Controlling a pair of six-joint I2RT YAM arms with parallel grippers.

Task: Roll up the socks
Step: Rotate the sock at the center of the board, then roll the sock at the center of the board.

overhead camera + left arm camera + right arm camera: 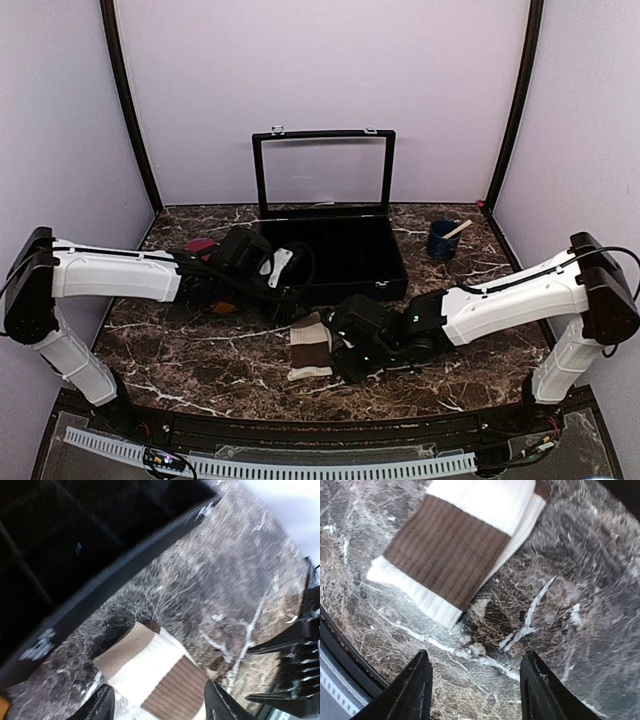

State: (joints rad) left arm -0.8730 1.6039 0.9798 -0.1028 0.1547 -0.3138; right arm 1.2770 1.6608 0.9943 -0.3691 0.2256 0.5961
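1. The cream-beige sock (309,349) is lying flat on the marble table (200,370), centre-near, just in front of the black case (345,255) — the maroon sock (203,245) is showing only partly, far-left
2. Both claws are hanging spread and empty: left gripper (159,695) at its far-left end, right gripper (475,670) just right of it
3. It is looking light, soft, floppy — pinching a short end is seeming best
4. The case wall is crowding the far side; open room is lying near-left

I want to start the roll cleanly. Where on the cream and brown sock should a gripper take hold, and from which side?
The sock lies flat on the table, so a side approach would probably just push it. Come down from above onto its cream ribbed end, the short edge nearest the open right gripper, and pinch there.
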